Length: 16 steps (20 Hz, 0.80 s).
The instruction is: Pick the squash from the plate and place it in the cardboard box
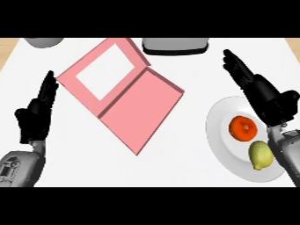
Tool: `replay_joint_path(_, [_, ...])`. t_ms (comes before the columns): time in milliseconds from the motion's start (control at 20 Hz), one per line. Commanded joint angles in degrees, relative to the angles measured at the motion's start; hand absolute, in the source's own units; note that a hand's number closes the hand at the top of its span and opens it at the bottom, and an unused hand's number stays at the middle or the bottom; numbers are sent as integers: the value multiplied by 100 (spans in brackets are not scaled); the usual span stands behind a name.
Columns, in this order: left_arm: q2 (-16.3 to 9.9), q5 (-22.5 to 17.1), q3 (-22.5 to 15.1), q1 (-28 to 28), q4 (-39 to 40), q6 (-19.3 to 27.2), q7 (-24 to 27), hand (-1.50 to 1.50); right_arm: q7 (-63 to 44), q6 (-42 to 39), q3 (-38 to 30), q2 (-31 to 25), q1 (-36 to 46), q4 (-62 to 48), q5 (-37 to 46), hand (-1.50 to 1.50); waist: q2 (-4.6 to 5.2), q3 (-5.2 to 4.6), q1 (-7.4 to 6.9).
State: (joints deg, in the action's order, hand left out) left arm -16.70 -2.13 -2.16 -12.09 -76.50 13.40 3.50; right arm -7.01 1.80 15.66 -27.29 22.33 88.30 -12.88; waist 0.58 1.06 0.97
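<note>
Two items sit on the white plate [218, 132] at the bench's right: a yellow-green squash, probably the task's thing, and an orange-red fruit just beside it. Rounded, stiff and likely smooth-skinned, the squash should tolerate a wrap across its widest part. The right robot hand [264, 94] hovers near it, fingers straight, holding nothing. The left robot hand [38, 112] rests open at the left. The pink cardboard box [123, 92] lies open, well apart.
</note>
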Motion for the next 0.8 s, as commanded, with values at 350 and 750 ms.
replay_joint_path(350, [-856, 627, 207, 538, 322, 137, -426, 0, 1532, -649, -196, -1836, -1074, -449, 1619, -150, -45, -167, -111])
replay_joint_path(750, [-922, 629, 231, 744, 138, 43, -584, 0, 5544, -1428, -1229, -555, -2469, -2583, 45, -150, -35, -70, -113])
